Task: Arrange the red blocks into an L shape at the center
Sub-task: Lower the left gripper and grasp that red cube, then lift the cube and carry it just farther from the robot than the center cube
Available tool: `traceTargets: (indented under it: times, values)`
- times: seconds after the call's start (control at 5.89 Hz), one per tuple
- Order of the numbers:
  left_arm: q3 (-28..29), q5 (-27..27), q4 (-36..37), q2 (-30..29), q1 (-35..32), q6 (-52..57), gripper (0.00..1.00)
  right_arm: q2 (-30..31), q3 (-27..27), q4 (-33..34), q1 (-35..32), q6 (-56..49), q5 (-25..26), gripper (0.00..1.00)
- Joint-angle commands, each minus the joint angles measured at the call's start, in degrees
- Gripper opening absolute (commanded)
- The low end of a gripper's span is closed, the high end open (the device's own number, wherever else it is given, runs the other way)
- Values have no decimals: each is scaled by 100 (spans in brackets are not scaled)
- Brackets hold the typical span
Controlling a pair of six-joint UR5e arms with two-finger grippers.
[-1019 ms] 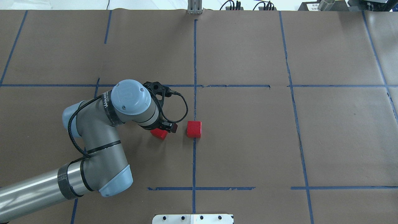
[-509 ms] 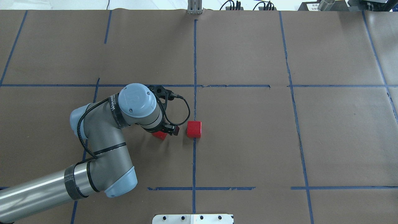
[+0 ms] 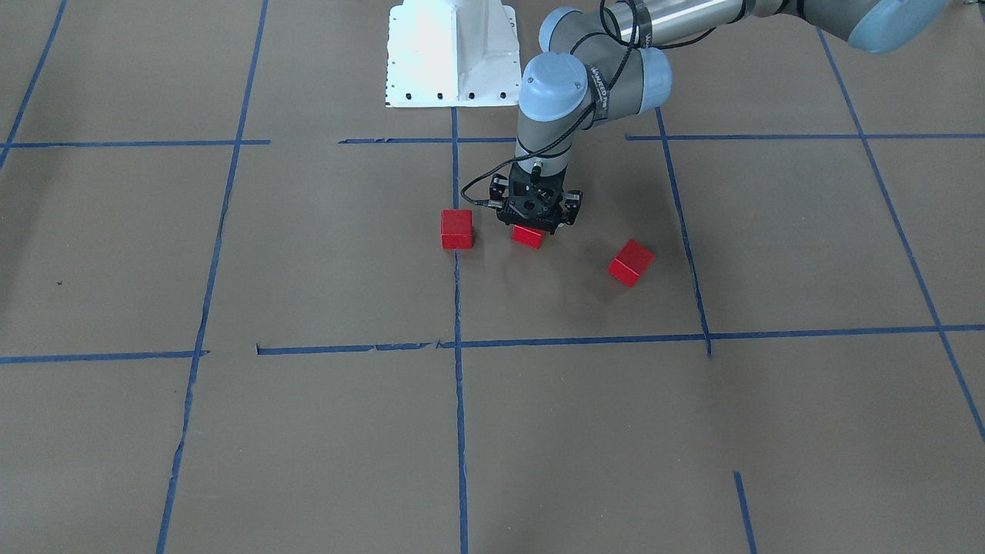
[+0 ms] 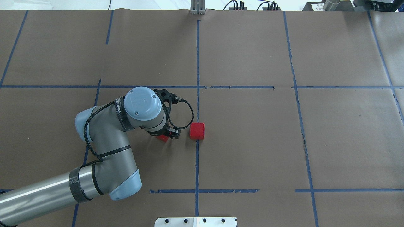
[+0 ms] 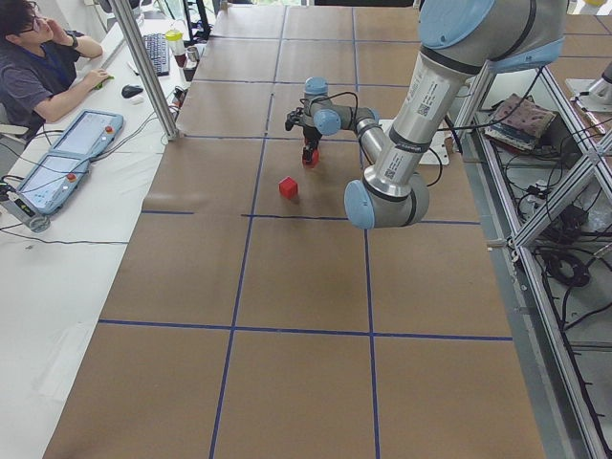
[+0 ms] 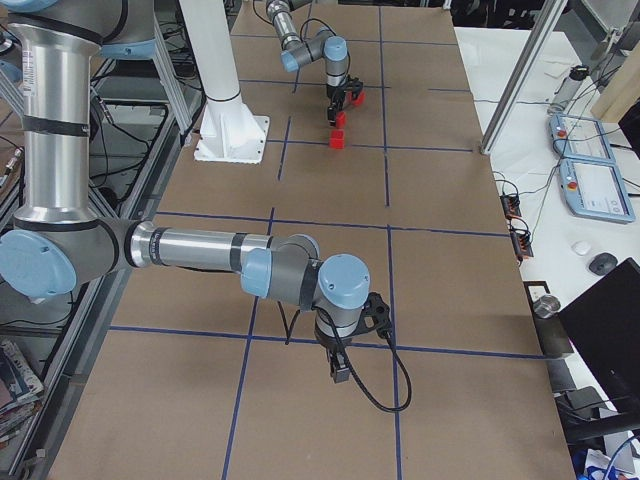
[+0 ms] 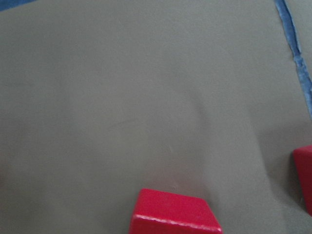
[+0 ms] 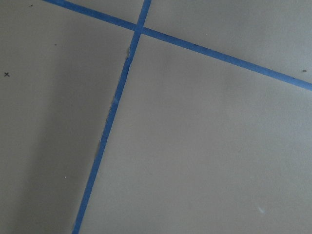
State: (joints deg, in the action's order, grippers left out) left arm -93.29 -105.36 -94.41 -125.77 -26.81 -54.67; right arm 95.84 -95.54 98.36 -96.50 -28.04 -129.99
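Observation:
My left gripper [image 3: 536, 222] [image 4: 169, 135] stands low over the center rectangle [image 4: 240, 142], closing around a red block [image 3: 527, 238] [image 4: 162, 137] just left of the vertical tape line. That block fills the bottom of the left wrist view [image 7: 174, 214]. A second red block [image 3: 456, 228] [image 4: 197, 130] rests on the tape line, a short gap away. A third, turned red block [image 3: 631, 262] lies further towards my left and is hidden under the arm in the overhead view. My right gripper [image 6: 338, 378] hangs over bare paper far to the right; I cannot tell whether it is open or shut.
The white robot base [image 3: 450, 54] stands at the table's near edge. A metal post [image 4: 197, 8] stands at the far edge. An operator [image 5: 38, 67] sits at a side desk with teach pendants.
My left arm has come down a little, and its gripper has begun to close.

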Motion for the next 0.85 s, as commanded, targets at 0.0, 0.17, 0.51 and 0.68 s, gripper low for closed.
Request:
traceTargets:
  times: [0.0,0.17,0.51,0.68]
  values:
    - [-22,-11,28,-70,-60,-35,28,5,0,-1,0,0,0,100]
    - [-48,-263,98,-140,-461,-44,24,14,0,-1,0,0,-9,100]
    - [213,-688,641,-550,-772,-480,21,58,-35,-1,0,-9,-9,100]
    - [816,-688,556,-1041,-773,-805,21,58,-35,-1,0,-9,-9,100]
